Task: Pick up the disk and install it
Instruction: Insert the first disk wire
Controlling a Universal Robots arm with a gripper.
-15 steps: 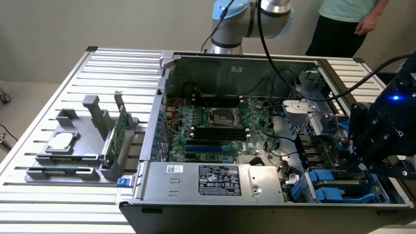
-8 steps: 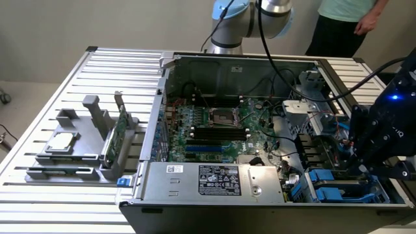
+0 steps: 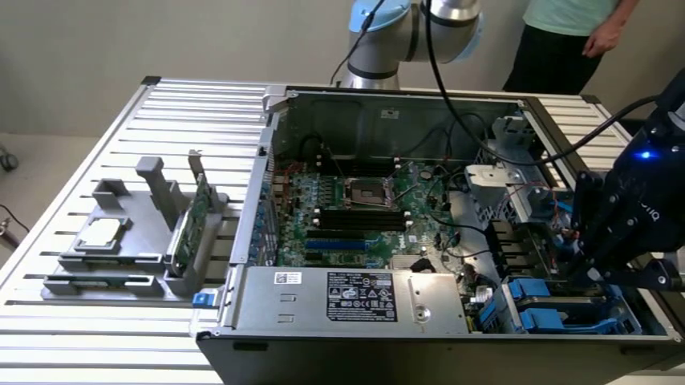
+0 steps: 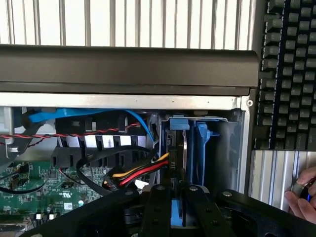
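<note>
The disk stands edge-on, a thin silver edge framed by its blue carrier, at the mouth of the drive bay in the corner of the open computer case. My gripper is shut on the near end of the blue carrier, and blue plastic shows between the black fingers. In the exterior view my dark wrist hangs over the case's corner at the exterior view's right, above the blue carriers in the bay. The grip itself is hidden there.
Red, yellow and black cables and a blue cable run close beside the bay. A keyboard and a person's hand lie past the case wall. A grey fixture holding a chip and a green card stands at the exterior view's left.
</note>
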